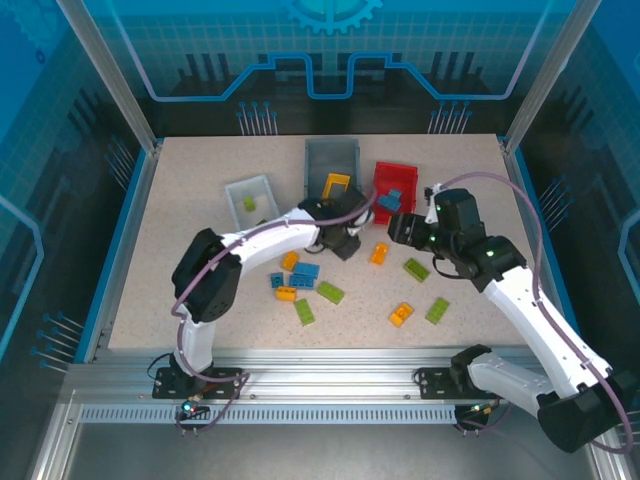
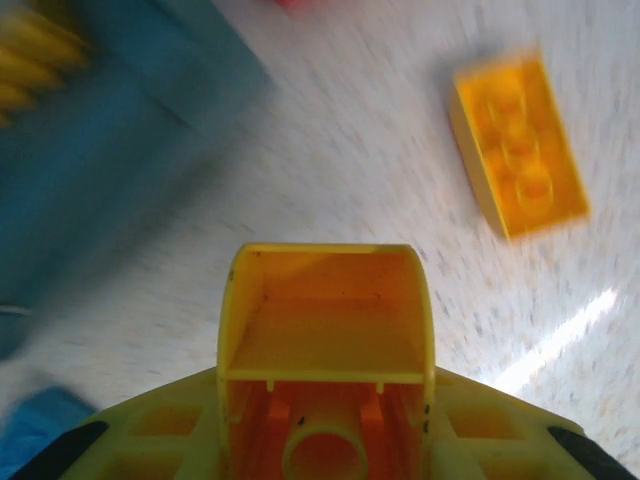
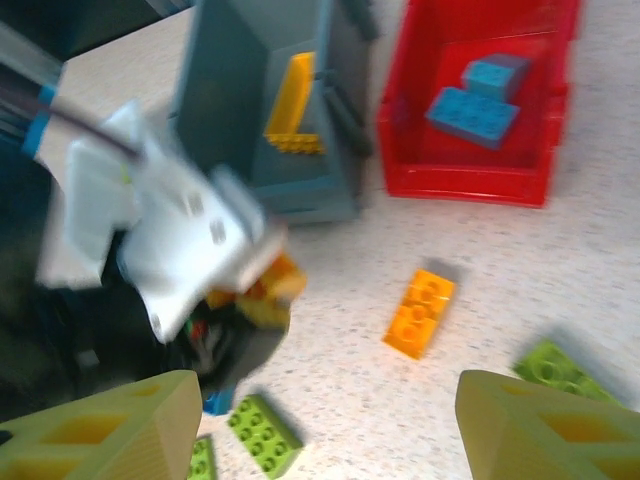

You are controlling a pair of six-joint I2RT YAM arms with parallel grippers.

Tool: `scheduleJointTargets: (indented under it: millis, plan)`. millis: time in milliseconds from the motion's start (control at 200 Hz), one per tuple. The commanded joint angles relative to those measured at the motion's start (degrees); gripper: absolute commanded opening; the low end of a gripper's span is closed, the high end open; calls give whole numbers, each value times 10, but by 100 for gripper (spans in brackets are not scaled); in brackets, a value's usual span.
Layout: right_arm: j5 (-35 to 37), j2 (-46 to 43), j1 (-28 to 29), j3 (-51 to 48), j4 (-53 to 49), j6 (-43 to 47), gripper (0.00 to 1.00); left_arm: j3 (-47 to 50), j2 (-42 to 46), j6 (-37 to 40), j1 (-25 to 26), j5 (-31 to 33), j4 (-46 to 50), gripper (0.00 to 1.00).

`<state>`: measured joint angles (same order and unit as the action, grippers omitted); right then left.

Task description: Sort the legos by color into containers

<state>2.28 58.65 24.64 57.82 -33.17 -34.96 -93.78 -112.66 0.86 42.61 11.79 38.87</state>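
Speckled beige table (image 1: pixel 180 200) inside blue-panelled enclosure (image 1: pixel 330 70); left claw (image 2: pixel 325 425) pinches a yellow lego (image 2: pixel 325 320), right claw (image 3: pixel 325 400) spread

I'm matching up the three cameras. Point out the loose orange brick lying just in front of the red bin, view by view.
Top external: the orange brick lies mid-table, on the near side of the red bin and right of the left gripper.
Left wrist: the brick is upper right, beyond the yellow brick held in that gripper.
Right wrist: the brick sits near centre, below the bin.
Shared landmark: the red bin, with blue bricks inside.
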Motion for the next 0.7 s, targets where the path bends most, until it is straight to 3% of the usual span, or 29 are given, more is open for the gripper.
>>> scheduleJointTargets:
  millis: [0,295,395,695]
  plan:
    - [-36,11,36,-7,97,31,69,-86,15,-61,-55,41,47,22]
    - [8,68,77,-19,298,44,70,-391,-196,-118,-128,132,109,17]
    - [15,90,77,2,303,40,70,-476,-261,-113,-136,161,104,16]
    - [18,100,76,-1,281,26,70,-496,-341,-84,-138,206,13,14]
